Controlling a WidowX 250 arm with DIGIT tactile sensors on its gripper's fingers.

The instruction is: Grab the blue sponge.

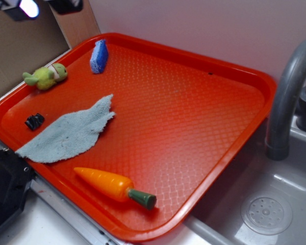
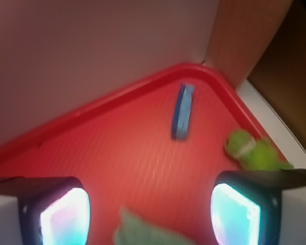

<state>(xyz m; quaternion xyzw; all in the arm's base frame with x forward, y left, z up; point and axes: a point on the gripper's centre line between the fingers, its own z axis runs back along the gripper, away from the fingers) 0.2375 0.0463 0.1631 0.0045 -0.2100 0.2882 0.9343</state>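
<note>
The blue sponge (image 1: 99,56) stands on its edge near the far left corner of the red tray (image 1: 194,102). In the wrist view the blue sponge (image 2: 182,118) is a narrow blue strip ahead of the fingers, slightly right of centre and well apart from them. My gripper (image 2: 150,214) is open, its two lit pads far apart with only the tray floor and a cloth tip between them. In the exterior view the gripper (image 1: 43,5) shows only at the top left edge, above and behind the tray.
A green plush toy (image 1: 47,76) lies left of the sponge by the tray rim. A pale blue-grey cloth (image 1: 71,132), a black clip (image 1: 34,121) and an orange carrot (image 1: 112,186) lie nearer the front. A grey faucet (image 1: 285,92) and sink (image 1: 266,214) are on the right.
</note>
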